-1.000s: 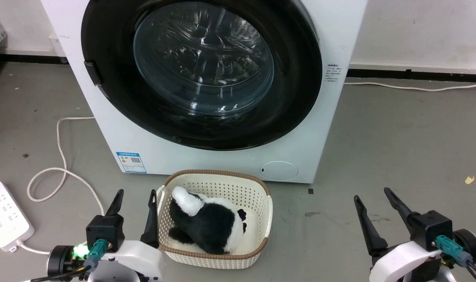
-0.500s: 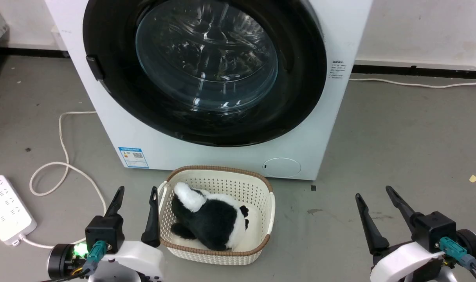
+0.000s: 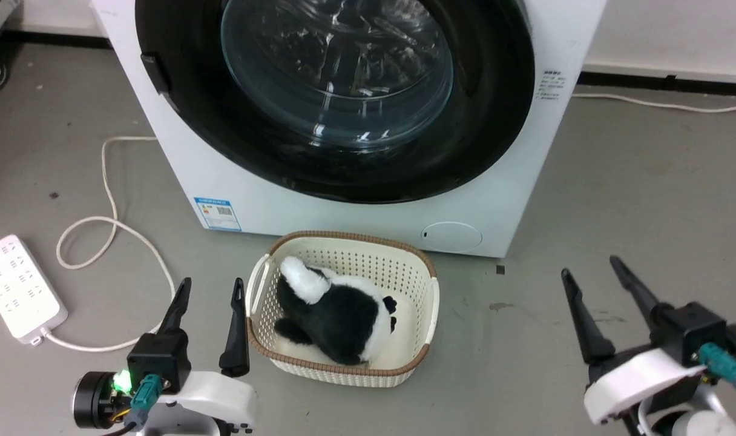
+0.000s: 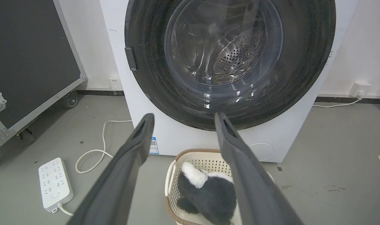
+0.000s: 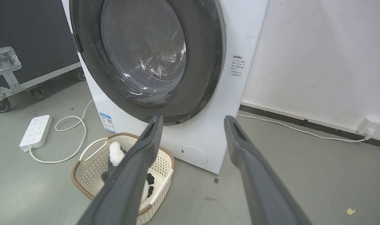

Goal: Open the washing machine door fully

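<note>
I see the door (image 3: 335, 79) shut flush in the front of the white washer (image 3: 368, 221), at the top of the head view, with a black tab (image 3: 155, 71) on its left rim. Both hands hang low over the grey floor (image 3: 616, 181), well short of the washer; neither touches the door.

My left hand (image 3: 212, 283) is open and empty, just left of the basket (image 3: 433, 303) that stands before the washer with a black-and-white plush (image 3: 338, 318) inside. The door lies ahead of it, up and to the right. In the left wrist view the door's lower rim shows between the 2 fingers.

My right hand (image 3: 589, 266) is also spread and empty, out to the right of the basket, with the door ahead and to its left.

A power strip (image 3: 20, 284) lies on the floor at far left.
</note>
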